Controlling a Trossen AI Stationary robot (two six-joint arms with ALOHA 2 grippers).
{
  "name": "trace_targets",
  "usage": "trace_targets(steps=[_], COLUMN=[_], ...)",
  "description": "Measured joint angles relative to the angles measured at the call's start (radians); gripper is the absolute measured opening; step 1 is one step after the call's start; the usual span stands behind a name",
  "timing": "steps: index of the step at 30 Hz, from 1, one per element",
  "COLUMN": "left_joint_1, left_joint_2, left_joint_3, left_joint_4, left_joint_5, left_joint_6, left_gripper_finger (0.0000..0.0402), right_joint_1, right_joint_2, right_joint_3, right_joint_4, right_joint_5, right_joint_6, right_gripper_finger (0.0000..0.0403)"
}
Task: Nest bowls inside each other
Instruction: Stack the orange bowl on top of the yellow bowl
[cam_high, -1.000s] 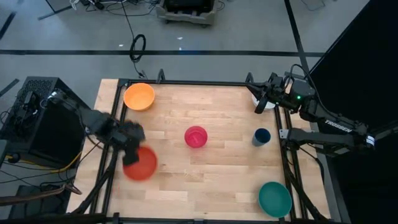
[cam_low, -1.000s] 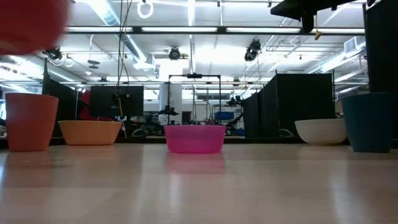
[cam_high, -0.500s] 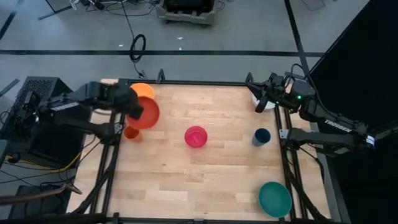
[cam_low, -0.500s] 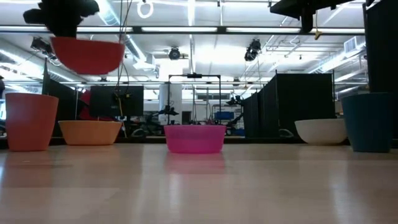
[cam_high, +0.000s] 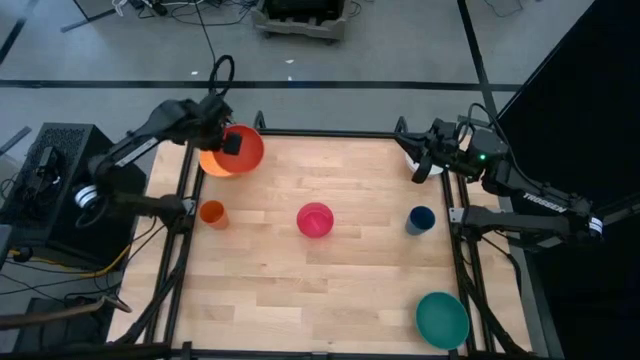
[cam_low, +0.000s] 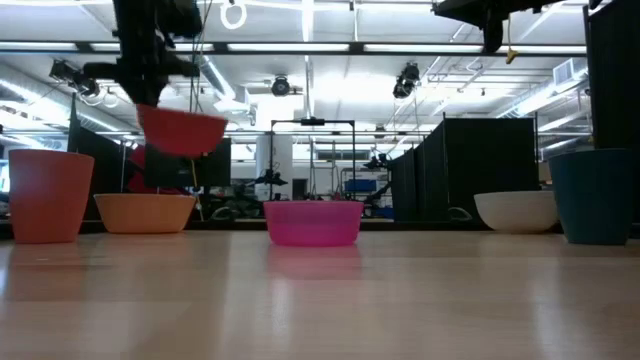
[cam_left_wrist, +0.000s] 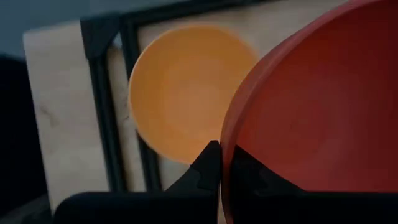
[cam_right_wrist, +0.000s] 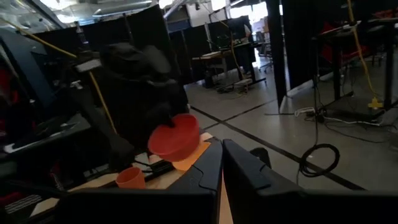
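Observation:
My left gripper (cam_high: 229, 141) is shut on the red bowl (cam_high: 243, 150), which hangs over the table's far left corner. It partly covers the orange-yellow bowl (cam_high: 208, 161) standing on the table below it (cam_left_wrist: 186, 87). In the low view the red bowl (cam_low: 182, 130) hangs above the orange-yellow one (cam_low: 145, 212). The pink bowl (cam_high: 315, 219) stands mid-table and the teal bowl (cam_high: 442, 319) at the near right corner. The white bowl (cam_low: 516, 210) stands at the far right. My right gripper (cam_high: 417, 170) is shut above it, holding nothing. My left gripper pinches the red bowl's rim (cam_left_wrist: 225, 158), one finger inside the bowl and one outside. The fingers come from above, pointing steeply down. The bowl is lifted clear and slightly tilted, open side up, above the orange-yellow bowl.
A small orange cup (cam_high: 212, 213) stands near the left edge, and a small dark blue cup (cam_high: 421, 219) near the right edge. A black frame (cam_high: 330, 133) runs round the table. Bare wood lies between the pink bowl and the near edge.
My left gripper has carried the red bowl from the near left part of the table toward the far edge, rolling as it went. The bowl has stayed lifted clear and now hangs over the orange-yellow bowl. The orange cup has come into sight.

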Motion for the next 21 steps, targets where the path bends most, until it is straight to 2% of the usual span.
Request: trace_targets(steps=[6, 12, 21], left_joint_1=[0.135, 0.143, 0.143], left_joint_2=[0.055, 0.046, -0.200], left_joint_3=[-0.001, -0.004, -0.172], left_joint_4=[0.020, 0.053, 0.085], left_joint_5=[0.024, 0.060, 0.025], left_joint_6=[0.048, 0.002, -0.205], left_gripper_finger=[0.0000, 0.0000, 0.0000], right_joint_1=[0.001, 0.001, 0.001], right_joint_2=[-0.010, -0.013, -0.013], right_joint_3=[0.000, 0.000, 0.000], right_joint_4=[0.000, 0.000, -0.001], right_joint_5=[-0.007, -0.009, -0.010], right_joint_6=[0.003, -0.008, -0.026], right_gripper_finger=[0.0000, 0.0000, 0.0000])
